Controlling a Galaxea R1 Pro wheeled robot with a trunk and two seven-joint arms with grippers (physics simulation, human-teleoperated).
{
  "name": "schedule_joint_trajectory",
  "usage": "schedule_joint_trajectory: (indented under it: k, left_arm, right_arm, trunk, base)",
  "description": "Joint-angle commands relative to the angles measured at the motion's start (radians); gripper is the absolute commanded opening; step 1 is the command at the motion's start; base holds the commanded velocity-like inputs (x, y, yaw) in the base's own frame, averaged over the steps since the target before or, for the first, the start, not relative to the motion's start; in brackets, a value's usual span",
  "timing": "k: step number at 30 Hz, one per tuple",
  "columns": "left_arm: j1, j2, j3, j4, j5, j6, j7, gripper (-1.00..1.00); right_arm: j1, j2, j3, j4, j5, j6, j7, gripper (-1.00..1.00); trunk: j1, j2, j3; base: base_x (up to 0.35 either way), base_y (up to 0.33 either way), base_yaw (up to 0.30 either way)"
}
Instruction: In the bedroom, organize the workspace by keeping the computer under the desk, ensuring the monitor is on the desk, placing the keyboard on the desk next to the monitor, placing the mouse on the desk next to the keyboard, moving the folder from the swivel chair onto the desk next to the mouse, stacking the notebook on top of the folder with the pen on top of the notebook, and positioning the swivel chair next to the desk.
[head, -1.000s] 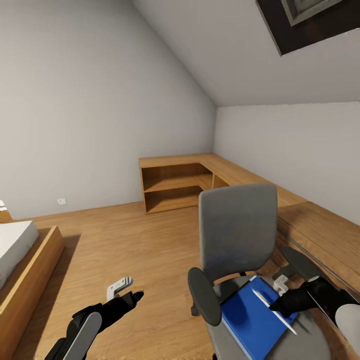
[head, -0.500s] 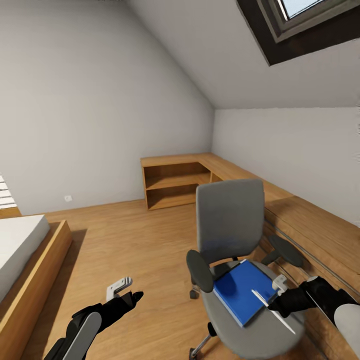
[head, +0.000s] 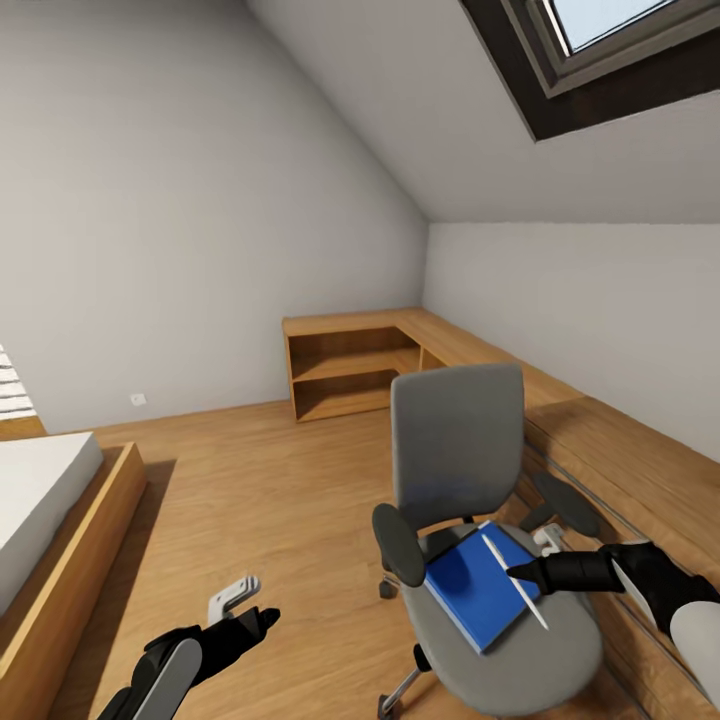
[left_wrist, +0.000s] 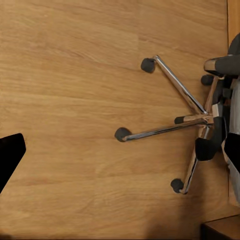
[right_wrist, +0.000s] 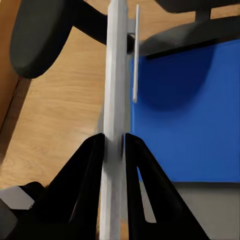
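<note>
Blue is what catches my eye first: the folder (head: 478, 585) lies flat on the seat of the swivel chair (head: 460, 440), turned at an angle. My right gripper (head: 524, 573) hangs just over it, its two dark fingers (right_wrist: 85, 172) pinched on a thin grey stick, which I take to be the pen (head: 514, 580) (from the head camera it reads as little more than a pale sliver slanting across the blue). In the right wrist view the stick runs straight out between the fingers, with the folder (right_wrist: 192, 115) lying beyond it and a black armrest (right_wrist: 42, 35) off to one side.

My left gripper (head: 248, 610) hangs low over the wood plank floor (head: 260, 490), well apart from the chair; I cannot tell how its jaws stand. Its wrist camera looks down on the chair's metal star base (left_wrist: 192, 120) and castors.

Behind the chair a low light-wood cabinet (head: 350, 370) wraps the corner under the sloped ceiling, a skylight (head: 600, 40) sits overhead, and a bed (head: 45, 500) with a wooden frame stands at the left.
</note>
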Motion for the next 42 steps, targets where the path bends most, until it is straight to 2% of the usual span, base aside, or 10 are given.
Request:
schedule_joint_trajectory:
  k: [1, 12, 23, 32, 33, 35, 38, 42]
  left_arm:
    - [-0.001, 0.001, -0.002, 0.002, 0.010, 0.001, 0.010, 1.00]
    - [-0.001, 0.000, -0.002, 0.020, 0.009, -0.011, 0.008, 1.00]
    - [-0.001, 0.000, -0.003, 0.020, 0.009, -0.015, 0.007, 1.00]
    - [-0.001, -0.005, -0.009, 0.020, 0.009, -0.015, 0.008, 1.00]
    - [-0.001, -0.007, -0.011, 0.020, -0.003, -0.015, 0.008, 1.00]
    - [-0.001, -0.008, -0.011, 0.021, -0.022, -0.015, 0.008, 1.00]
    - [-0.001, -0.009, -0.011, 0.033, -0.053, -0.015, 0.008, 1.00]
    - [-0.001, -0.011, -0.010, 0.048, -0.077, -0.015, 0.008, 1.00]
  right_arm:
    - [0.000, -0.001, 0.004, -0.003, -0.005, 0.017, 0.009, -1.00]
    - [0.000, -0.001, 0.003, -0.007, -0.011, 0.040, 0.048, -1.00]
    - [0.000, -0.004, 0.003, -0.008, -0.011, 0.054, 0.055, -1.00]
    - [0.000, -0.029, -0.002, -0.008, -0.015, 0.073, 0.130, -1.00]
    - [0.000, -0.042, -0.035, -0.009, -0.021, 0.079, 0.147, -1.00]
    - [0.000, -0.049, -0.067, -0.013, -0.027, 0.083, 0.163, -1.00]
    - [0.000, -0.052, -0.095, -0.037, -0.029, 0.102, 0.177, -1.00]
    - [0.000, -0.054, -0.109, -0.088, -0.031, 0.139, 0.184, -1.00]
  trunk:
    - [-0.004, 0.007, 0.002]
    - [-0.046, 0.084, 0.037]
    - [-0.088, 0.161, 0.071]
    - [-0.123, 0.224, 0.099]
    - [-0.127, 0.231, 0.102]
    - [-0.134, 0.245, 0.109]
    - [-0.146, 0.266, 0.118]
    - [-0.161, 0.294, 0.131]
  base:
    - [0.000, 0.000, 0.000]
    - [0.000, 0.000, 0.000]
    - [0.000, 0.000, 0.000]
    - [0.000, 0.000, 0.000]
    - [0.000, 0.000, 0.000]
    - [0.000, 0.000, 0.000]
    - [0.000, 0.000, 0.000]
    - [0.000, 0.000, 0.000]
